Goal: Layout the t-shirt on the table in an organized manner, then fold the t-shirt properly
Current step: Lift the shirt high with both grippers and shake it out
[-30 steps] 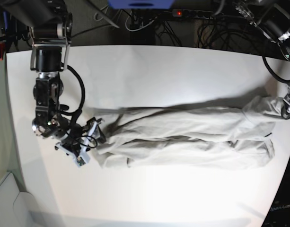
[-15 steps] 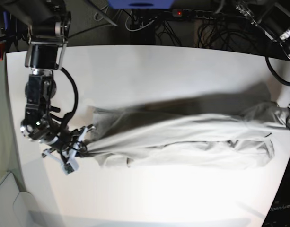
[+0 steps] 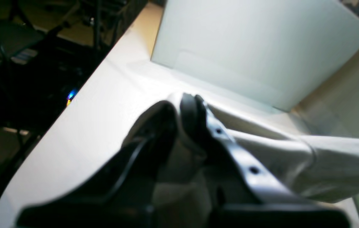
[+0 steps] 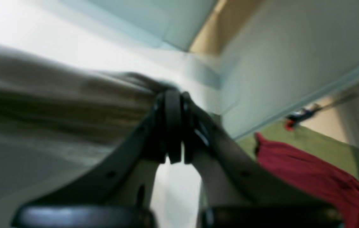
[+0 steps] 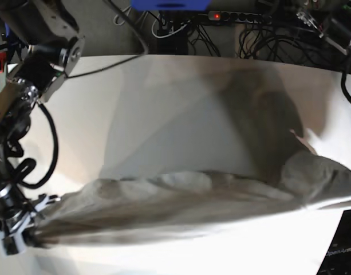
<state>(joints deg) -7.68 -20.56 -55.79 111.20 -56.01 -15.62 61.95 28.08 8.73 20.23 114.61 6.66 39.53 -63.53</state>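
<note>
Left wrist: left gripper [image 3: 184, 104] is clamped on a bunch of shirt [image 3: 325, 158] at frame centre, table [image 3: 97, 126] below. Right wrist: right gripper [image 4: 176, 104] is closed on a shirt edge; view is blurred. Base: shirt is stretched across the lower frame off the table, so tension should be kept even while lowering; left gripper is cut off at right.
</note>
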